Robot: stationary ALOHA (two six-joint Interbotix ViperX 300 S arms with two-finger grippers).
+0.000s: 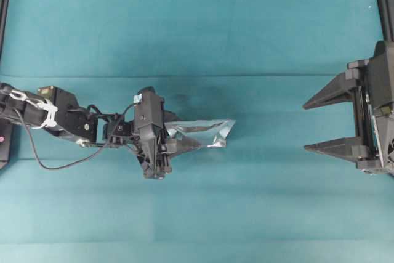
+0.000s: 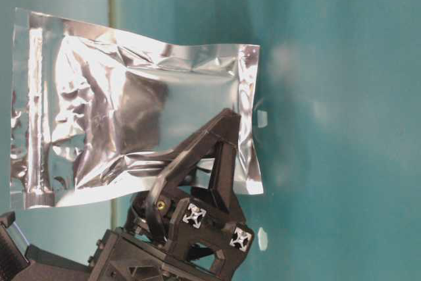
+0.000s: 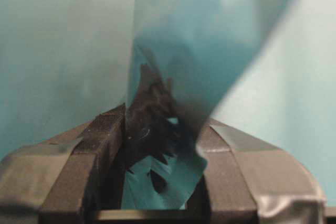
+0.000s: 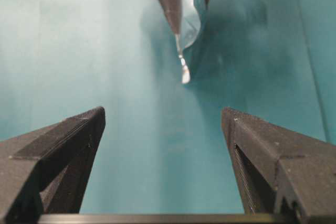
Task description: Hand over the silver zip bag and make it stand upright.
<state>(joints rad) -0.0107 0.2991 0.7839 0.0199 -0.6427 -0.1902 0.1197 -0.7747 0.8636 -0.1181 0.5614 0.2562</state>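
while your left arm carries the load, here is what you have:
left gripper [image 1: 165, 146]: clamped on one end of the silver zip bag [image 1: 200, 135], fingers [image 3: 100, 145] pinching the foil from both sides.
bag position: you hold it upright on the teal table [image 1: 197, 29], sticking out past the fingertips toward the right arm, edge-on to that arm's camera.
bag look: crinkled, shiny, darker centre panel, zip strip at the far end in the table-level view.
right gripper [image 1: 326, 124]: jaws spread wide, nothing between them, well apart from the bag and facing it.
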